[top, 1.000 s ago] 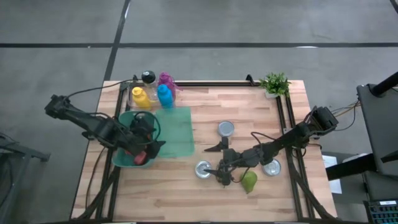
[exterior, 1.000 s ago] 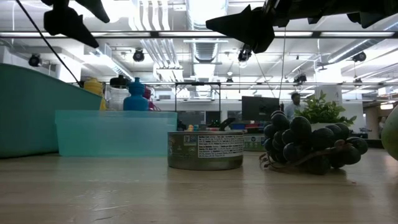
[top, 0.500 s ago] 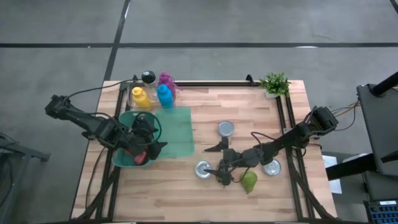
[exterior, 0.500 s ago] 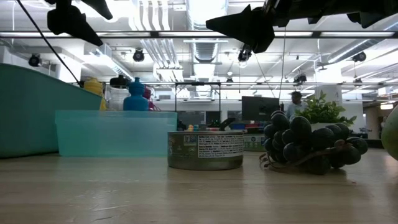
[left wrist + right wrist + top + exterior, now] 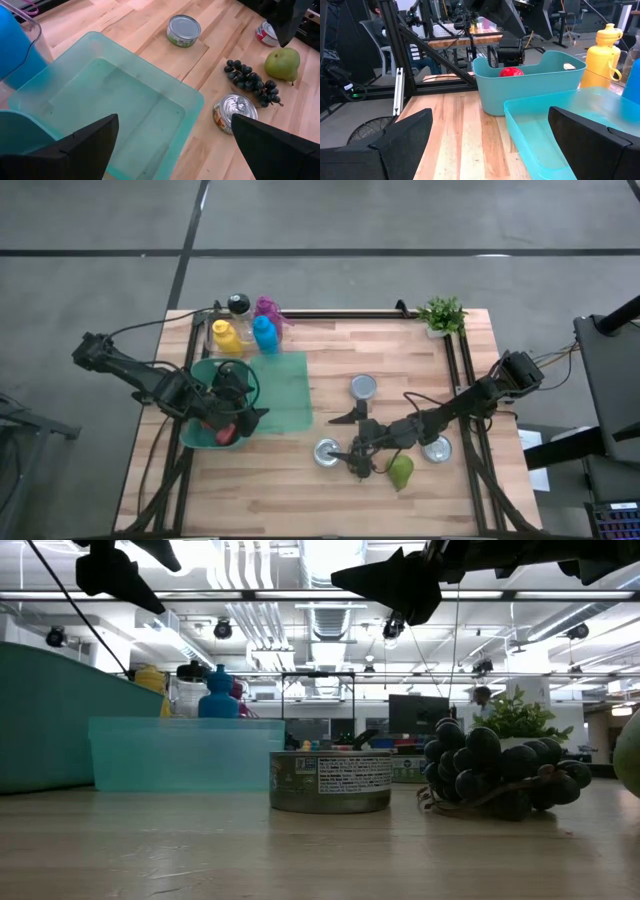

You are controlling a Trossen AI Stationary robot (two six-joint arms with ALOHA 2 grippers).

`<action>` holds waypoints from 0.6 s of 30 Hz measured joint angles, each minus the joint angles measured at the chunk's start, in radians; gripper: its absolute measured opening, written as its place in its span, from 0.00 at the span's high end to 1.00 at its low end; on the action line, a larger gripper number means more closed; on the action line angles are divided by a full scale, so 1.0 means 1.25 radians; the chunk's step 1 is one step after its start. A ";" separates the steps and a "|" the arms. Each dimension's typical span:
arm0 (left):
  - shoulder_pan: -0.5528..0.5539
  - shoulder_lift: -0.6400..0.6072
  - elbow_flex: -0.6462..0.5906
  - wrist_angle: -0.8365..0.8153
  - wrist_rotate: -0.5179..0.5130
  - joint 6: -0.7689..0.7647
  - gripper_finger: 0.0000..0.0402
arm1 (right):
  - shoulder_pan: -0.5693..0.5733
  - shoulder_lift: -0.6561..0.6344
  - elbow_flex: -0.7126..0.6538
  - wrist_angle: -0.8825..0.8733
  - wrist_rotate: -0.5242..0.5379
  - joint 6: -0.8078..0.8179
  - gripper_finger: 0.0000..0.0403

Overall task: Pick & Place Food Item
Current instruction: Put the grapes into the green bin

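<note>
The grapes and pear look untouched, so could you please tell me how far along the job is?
Done: a red item lies in the teal bin. In hand: nothing; the left hand and right hand are open. Left: grapes and pear on the table.

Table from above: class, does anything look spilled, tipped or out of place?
Nothing stands out. The three tins sit upright, the grapes and pear lie loose on the wood, and the clear tray sits flat and empty.
</note>
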 joint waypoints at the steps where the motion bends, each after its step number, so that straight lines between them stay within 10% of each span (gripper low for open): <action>1: 0.000 0.000 0.000 0.000 0.000 0.000 0.02 | -0.001 0.000 0.000 0.000 0.000 0.000 0.02; 18: 0.000 0.000 0.000 0.000 0.000 0.000 0.02 | -0.006 -0.003 0.017 0.021 0.054 0.114 0.02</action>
